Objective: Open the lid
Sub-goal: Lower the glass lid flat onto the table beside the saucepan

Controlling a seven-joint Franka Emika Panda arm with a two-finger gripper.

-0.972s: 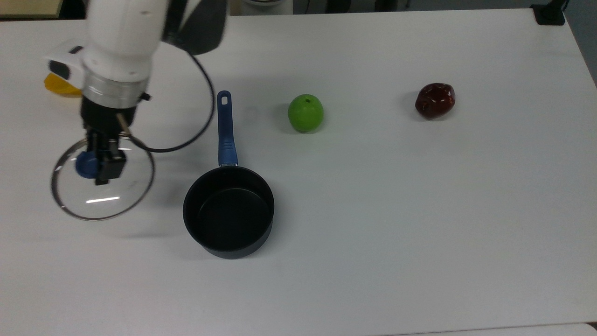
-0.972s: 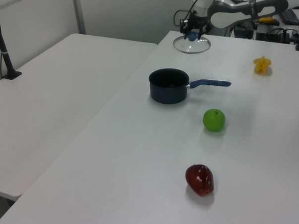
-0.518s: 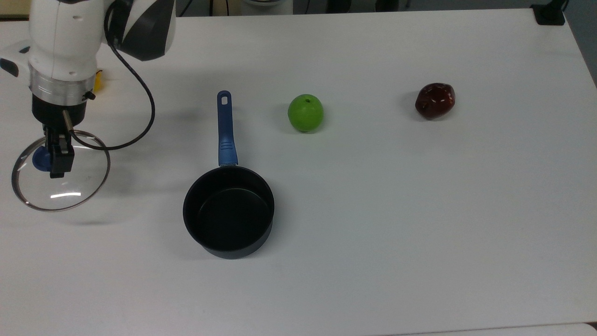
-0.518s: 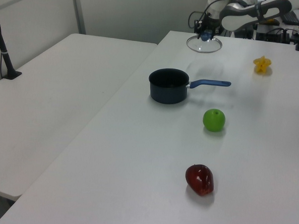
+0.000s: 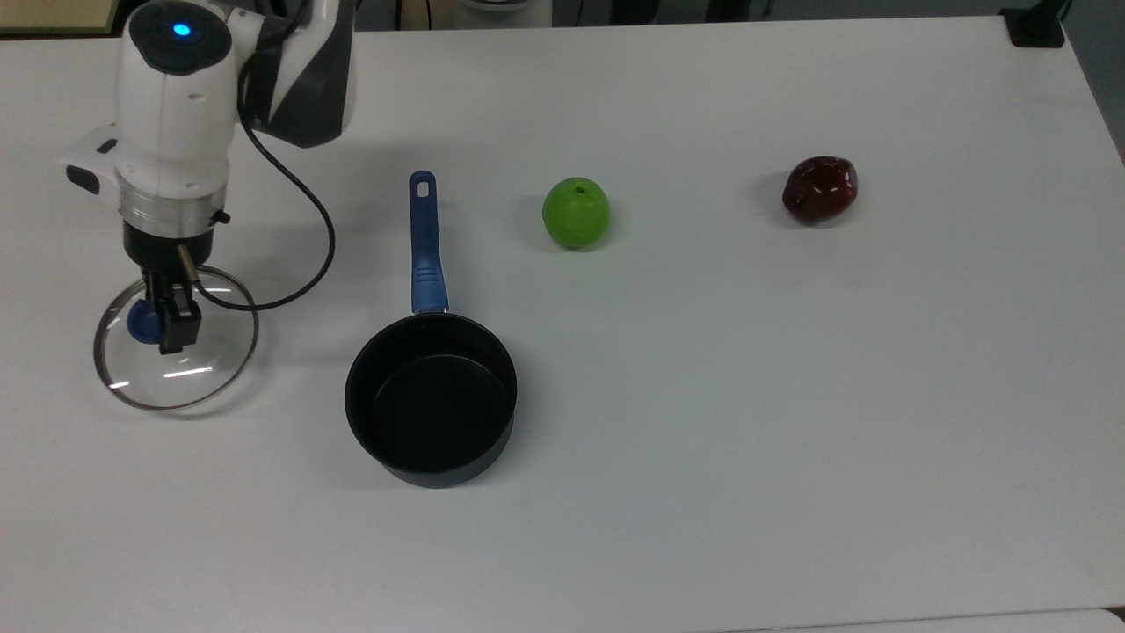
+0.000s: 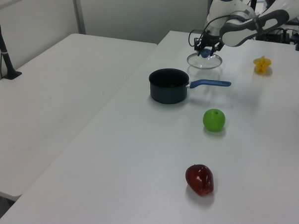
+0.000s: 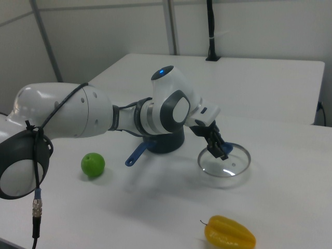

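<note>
In the top view, we see the gripper (image 5: 167,323) reaching down at a slant onto the lid (image 5: 176,339), its fingers pinching the blue knob (image 5: 141,323) at the disc's centre. So the lid lies directly under the end effector, not off to a side. It sits well to the top view's left of the open black saucepan (image 5: 431,397), whose long blue handle (image 5: 425,246) points toward the far edge. The lid is round and has no long axis of its own; the knob is its one handhold. The white table (image 5: 747,396) around it is bare for some way, and the green apple (image 5: 576,212) and dark red fruit (image 5: 820,188) lie well apart to the top view's right.

In the left view, the lid (image 6: 205,60) shows far back on the table, beyond the saucepan (image 6: 168,85), with the gripper (image 6: 205,49) over its knob. The rim does not touch the surface but hangs a little way above it. A yellow fruit (image 6: 262,64) lies to the left view's right, well clear of the disc.

In the right view, the gripper (image 7: 220,150) grips at the lid's (image 7: 224,161) near edge of centre, and the disc looks level and very low, close to the table. The pot is already uncovered, so we judge the coming move to be a short lowering and release, with free room all around the rim.
</note>
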